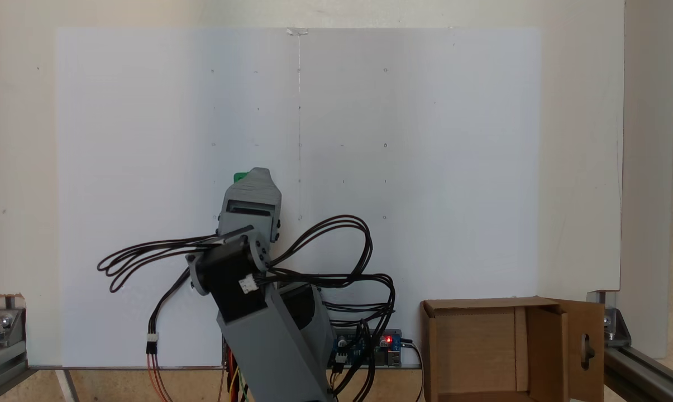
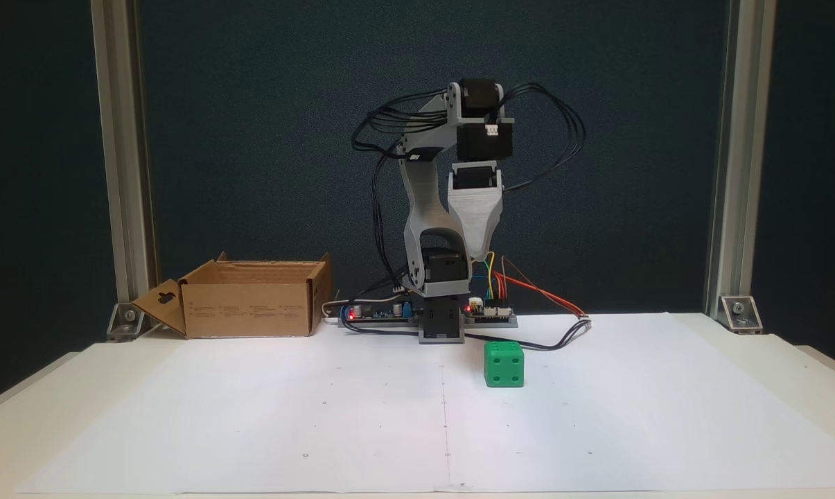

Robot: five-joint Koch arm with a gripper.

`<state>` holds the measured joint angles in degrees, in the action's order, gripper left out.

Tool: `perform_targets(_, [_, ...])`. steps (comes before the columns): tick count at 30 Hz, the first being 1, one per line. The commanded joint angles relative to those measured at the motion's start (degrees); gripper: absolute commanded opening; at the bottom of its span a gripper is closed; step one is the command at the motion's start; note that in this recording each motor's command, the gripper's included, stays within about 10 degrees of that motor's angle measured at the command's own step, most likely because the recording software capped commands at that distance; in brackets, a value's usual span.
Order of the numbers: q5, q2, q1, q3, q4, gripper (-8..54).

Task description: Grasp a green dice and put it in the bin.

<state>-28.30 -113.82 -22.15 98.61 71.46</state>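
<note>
Bin (image 2: 251, 305) at 9 o'clock of arm base in a fixed view, flaps up; inside looks bare in a fixed view (image 1: 481, 346). Arm folded, gripper (image 2: 481, 251) pointing down, well above green dice (image 2: 504, 364) on the paper. Jaws overlap, can't tell gap. Dice mostly hidden behind gripper (image 1: 258, 177) from above.
</note>
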Motion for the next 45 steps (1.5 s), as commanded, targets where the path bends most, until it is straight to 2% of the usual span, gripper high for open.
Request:
perform_targets(1, [-4.2,1.3,-0.6,-4.0,-0.6,43.3])
perform_targets(18, [-4.1,10.5,-0.6,-3.3,-5.4,43.2])
perform_targets(32, [-5.1,10.2,-1.1,9.5,-14.4,43.2])
perform_targets(45, [-6.9,10.7,-2.1,13.8,-20.7,43.1])
